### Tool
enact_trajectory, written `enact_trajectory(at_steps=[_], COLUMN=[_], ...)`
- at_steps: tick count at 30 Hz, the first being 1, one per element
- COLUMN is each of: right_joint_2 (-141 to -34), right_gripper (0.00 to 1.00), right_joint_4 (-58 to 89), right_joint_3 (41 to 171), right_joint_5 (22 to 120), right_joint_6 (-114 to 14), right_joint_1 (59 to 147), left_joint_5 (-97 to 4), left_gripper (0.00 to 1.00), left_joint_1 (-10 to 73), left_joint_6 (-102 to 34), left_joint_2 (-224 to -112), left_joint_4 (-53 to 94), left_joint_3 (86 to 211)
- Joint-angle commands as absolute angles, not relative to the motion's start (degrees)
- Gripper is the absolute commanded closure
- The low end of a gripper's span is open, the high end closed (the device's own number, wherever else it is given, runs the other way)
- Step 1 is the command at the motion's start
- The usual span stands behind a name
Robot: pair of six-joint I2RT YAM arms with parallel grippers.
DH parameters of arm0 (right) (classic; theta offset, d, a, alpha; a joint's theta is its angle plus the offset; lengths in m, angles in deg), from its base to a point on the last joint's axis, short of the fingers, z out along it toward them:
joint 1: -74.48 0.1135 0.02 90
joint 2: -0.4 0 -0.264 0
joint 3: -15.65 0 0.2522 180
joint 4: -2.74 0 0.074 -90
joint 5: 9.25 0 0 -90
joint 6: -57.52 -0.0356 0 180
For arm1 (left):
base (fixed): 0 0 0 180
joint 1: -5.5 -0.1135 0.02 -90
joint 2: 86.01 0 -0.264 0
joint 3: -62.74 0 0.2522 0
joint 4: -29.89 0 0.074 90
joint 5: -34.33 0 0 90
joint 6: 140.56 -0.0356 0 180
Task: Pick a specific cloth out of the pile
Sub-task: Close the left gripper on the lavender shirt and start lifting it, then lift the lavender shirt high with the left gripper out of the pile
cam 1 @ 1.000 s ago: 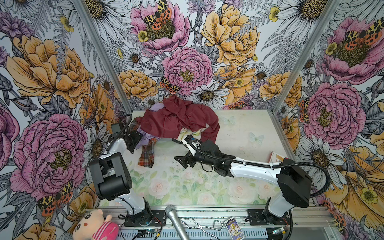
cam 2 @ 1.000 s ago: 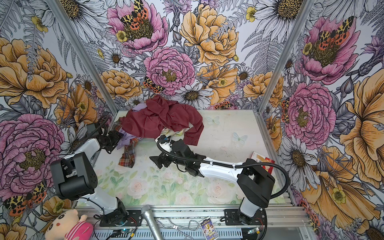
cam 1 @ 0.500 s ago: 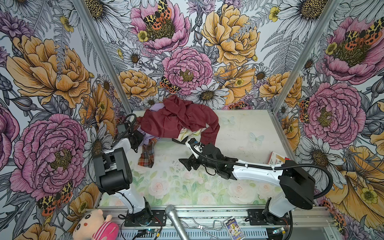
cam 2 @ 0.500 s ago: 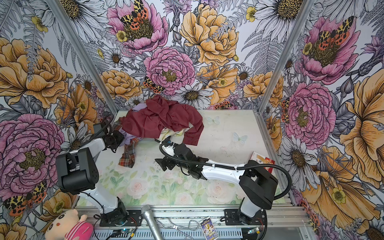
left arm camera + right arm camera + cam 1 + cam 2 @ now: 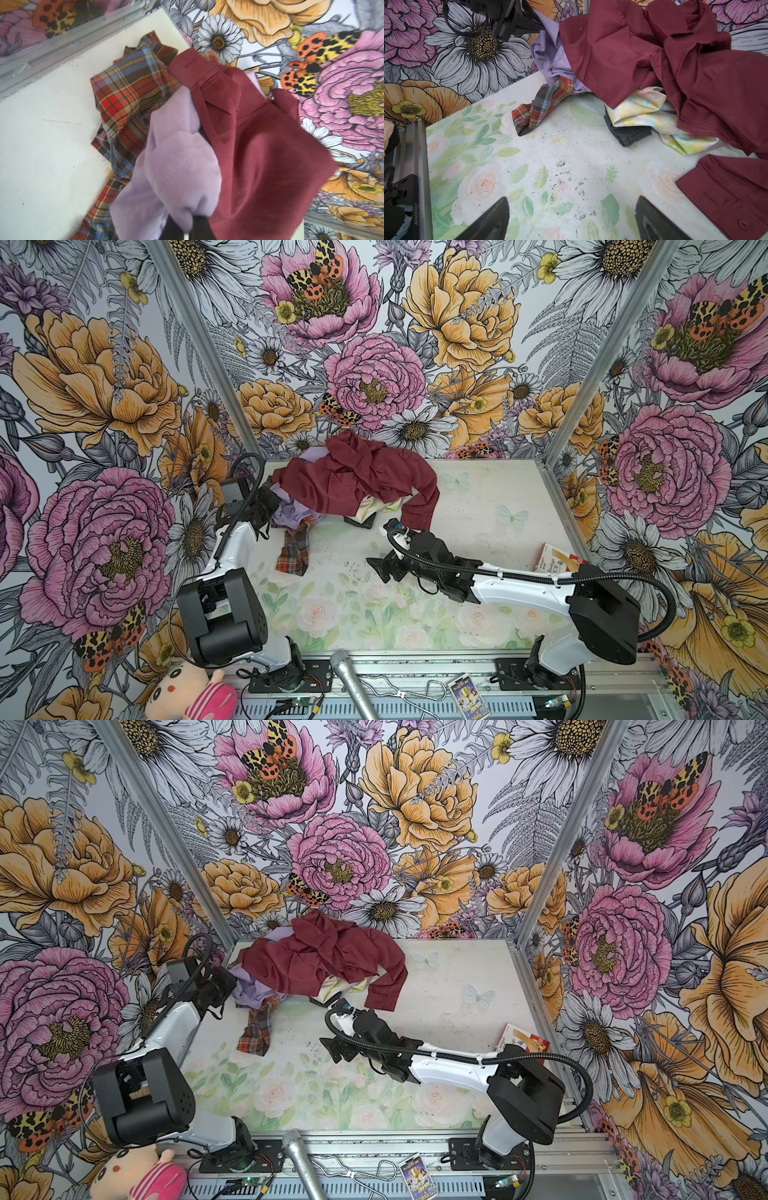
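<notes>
One pale lavender cloth (image 5: 174, 166), thin, plain, bunched, pinched in left claw (image 5: 269, 506).

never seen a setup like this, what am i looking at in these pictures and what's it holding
Two robot arms stand at the near edge of a table. Two pictures look down from overhead, nearly alike; two come from cameras on the arms' wrists. On the table lies a pile of clothes: a maroon shirt on top, a plaid cloth, a yellow floral cloth, a dark piece. The left hand is shut on the lavender cloth at the pile's edge. The right hand is open and empty over bare table.
</notes>
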State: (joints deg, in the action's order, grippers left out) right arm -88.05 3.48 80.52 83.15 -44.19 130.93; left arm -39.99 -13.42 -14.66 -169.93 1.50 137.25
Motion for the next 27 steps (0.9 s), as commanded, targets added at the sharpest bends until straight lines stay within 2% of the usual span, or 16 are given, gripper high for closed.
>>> enact_trajectory(at_steps=[1,9,27], right_joint_2=[-85.9,-85.3,-84.7], right_gripper=[0.04,0.04,0.04], right_joint_4=[3.6,5.3,7.9], right_joint_3=[79.8,81.7,84.7], right_joint_5=[84.4,84.4,84.6], right_joint_6=[-43.0,-42.1,-41.2], right_joint_1=[130.6,129.7,129.7], left_joint_5=[-39.1,-38.9,-37.3], left_gripper=[1.00,1.00,1.00], left_joint_1=[-13.6,-11.1,-9.5], left_joint_6=[-13.5,-11.5,-10.7], left_joint_2=[-166.8,-163.2,-167.0], left_joint_4=[0.8,-0.9,-9.5], left_joint_3=[141.2,149.3,175.2])
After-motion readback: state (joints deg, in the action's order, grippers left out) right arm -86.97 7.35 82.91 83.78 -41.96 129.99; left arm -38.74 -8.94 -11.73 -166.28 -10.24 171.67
